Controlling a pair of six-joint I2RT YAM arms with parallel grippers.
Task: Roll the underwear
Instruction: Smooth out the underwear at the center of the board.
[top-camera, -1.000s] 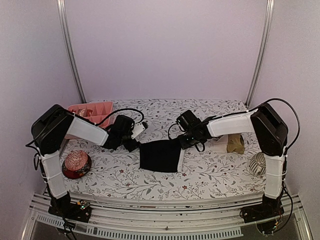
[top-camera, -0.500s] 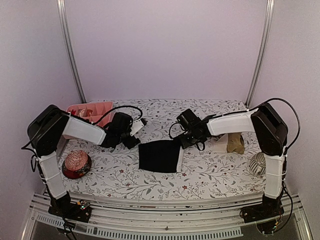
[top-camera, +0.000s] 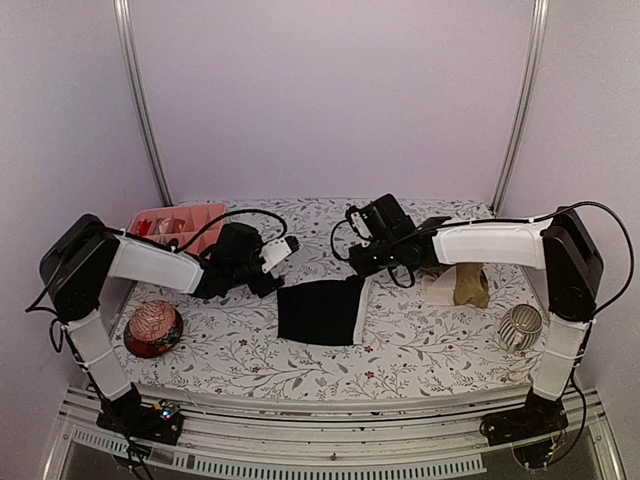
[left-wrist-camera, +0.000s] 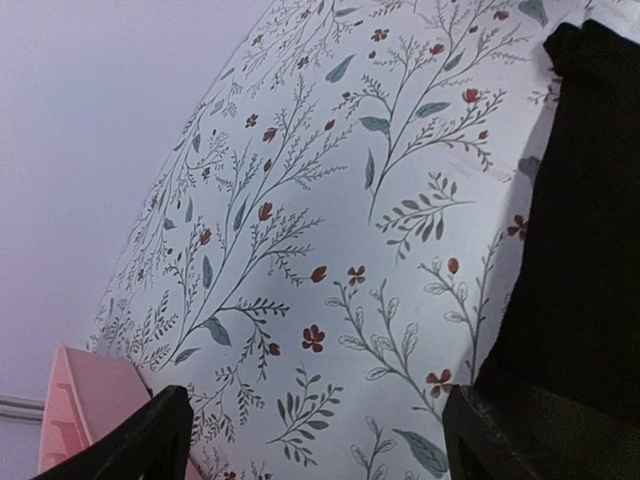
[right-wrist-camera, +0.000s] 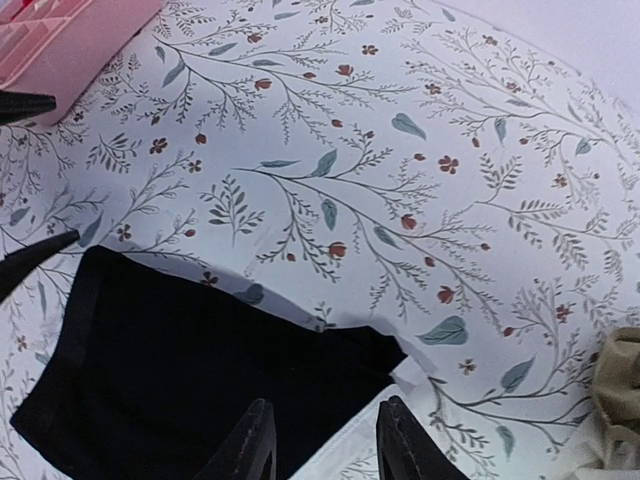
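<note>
Black cloth underwear w/ white trim lies flat on the floral tablecloth, betw. both grippers and just nearside of them. Left gripper: jaws wide, empty. Right gripper: jaws parted, prob. clear of the cloth. Soft, light, floppy; I'd pinch the far corners. Vs 1 s ago: both backed off the far edge, right furthest. Tan-beige cloth underwear sits right of right gripper.

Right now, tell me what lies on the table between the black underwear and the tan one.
Bare floral tablecloth fills the stretch between the black underwear and the tan underwear. The right wrist view shows this.
</note>
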